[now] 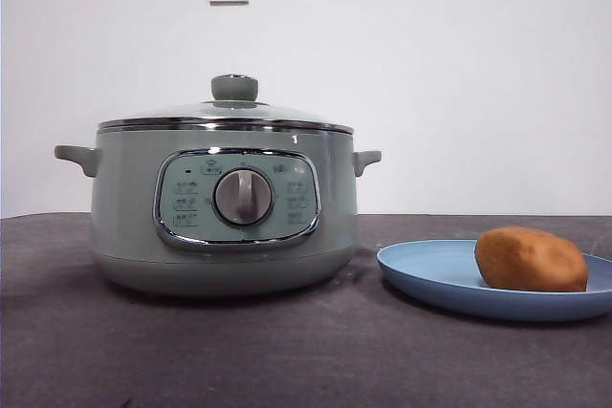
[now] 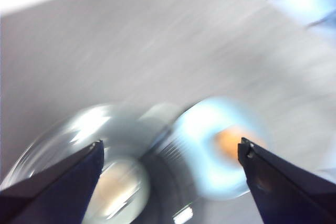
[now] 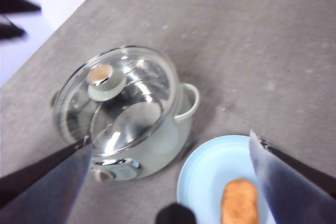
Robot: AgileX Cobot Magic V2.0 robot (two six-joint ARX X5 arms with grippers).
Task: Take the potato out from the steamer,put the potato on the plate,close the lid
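The potato [image 1: 531, 259] lies on the light-blue plate [image 1: 430, 269], toward its far right side, so it is already out of the pot. The plate sits on the grey table [image 1: 287, 351] just beside the steamer [image 1: 225, 222], a short carry from pot to plate. The glass lid [image 1: 229, 114] rests level on the steamer's chrome rim, knob up (the task looks finished). Both arms hang high above, clear of everything. The left gripper [image 2: 170, 166] has its jaws spread wide and holds nothing, though its view is badly blurred. The right gripper [image 3: 170, 156] is likewise spread and empty, looking down on pot and plate.
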